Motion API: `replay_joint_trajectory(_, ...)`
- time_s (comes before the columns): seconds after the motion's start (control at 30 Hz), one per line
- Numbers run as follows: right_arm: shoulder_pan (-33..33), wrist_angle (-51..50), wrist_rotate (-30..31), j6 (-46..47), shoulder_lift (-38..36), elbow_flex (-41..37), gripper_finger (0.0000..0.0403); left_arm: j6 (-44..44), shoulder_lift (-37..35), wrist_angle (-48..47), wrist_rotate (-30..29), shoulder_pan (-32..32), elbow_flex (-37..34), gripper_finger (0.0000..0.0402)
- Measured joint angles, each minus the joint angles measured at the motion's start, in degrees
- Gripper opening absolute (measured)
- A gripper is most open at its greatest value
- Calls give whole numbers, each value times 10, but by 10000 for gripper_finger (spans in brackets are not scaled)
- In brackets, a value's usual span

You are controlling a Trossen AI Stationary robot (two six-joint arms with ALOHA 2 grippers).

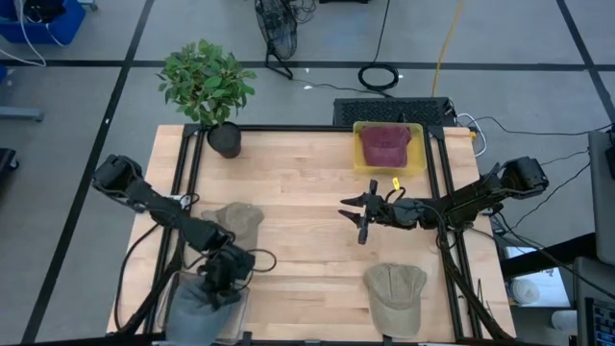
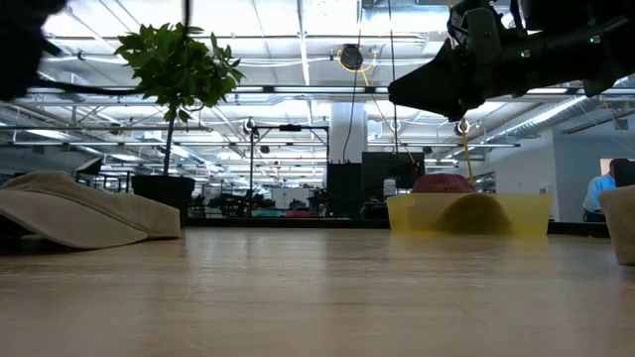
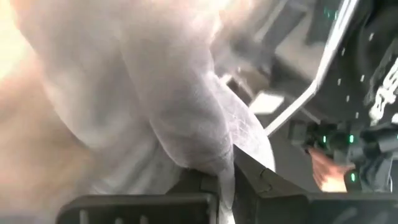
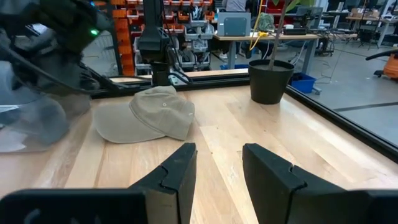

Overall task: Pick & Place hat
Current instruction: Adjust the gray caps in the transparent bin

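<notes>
A grey hat (image 1: pixel 195 303) is bunched over a clear bin (image 1: pixel 173 322) at the table's near left corner, with my left gripper (image 1: pixel 225 277) shut on it. One khaki hat (image 1: pixel 240 219) lies crown-up on the table just beyond that gripper. A second khaki hat (image 1: pixel 396 294) lies near the front right. A red hat (image 1: pixel 386 145) sits in a yellow bin (image 1: pixel 417 165) at the far right. My right gripper (image 1: pixel 359 219) hovers open above the table's middle, nothing between its fingers (image 4: pixel 180 177). My left gripper pinches a fold of the grey hat's cloth (image 3: pixel 214 155) between its two fingers. The fingers slant downward toward the near left corner. The cloth bulges out past the fingers and hangs bunched over the clear bin; whether it rests in the bin I cannot tell.
A potted plant (image 1: pixel 213 91) stands at the far left corner. Black rails (image 1: pixel 288 128) frame the tabletop. Bare wood (image 1: pixel 298 279) lies between the two khaki hats. Cables and a black box lie on the floor beyond the far edge.
</notes>
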Motion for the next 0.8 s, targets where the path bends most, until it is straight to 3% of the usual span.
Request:
replay_joint_trajectory(0.27, 0, -6, 1, 9, 0, 0, 121, 81, 0, -5, -28, 46, -10, 11)
replay_joint_trajectory(0.43, 0, -7, 1, 13, 0, -9, 121, 148, -3, -8, -83, 36, -9, 16)
replay_joint_trajectory(0.63, -1, 55, 2, 28, 0, -42, 121, 170, -2, -14, -106, 32, -9, 18)
replay_joint_trajectory(0.8, -1, 135, 2, 30, 0, -75, 121, 160, 0, 13, -52, 35, -10, 19)
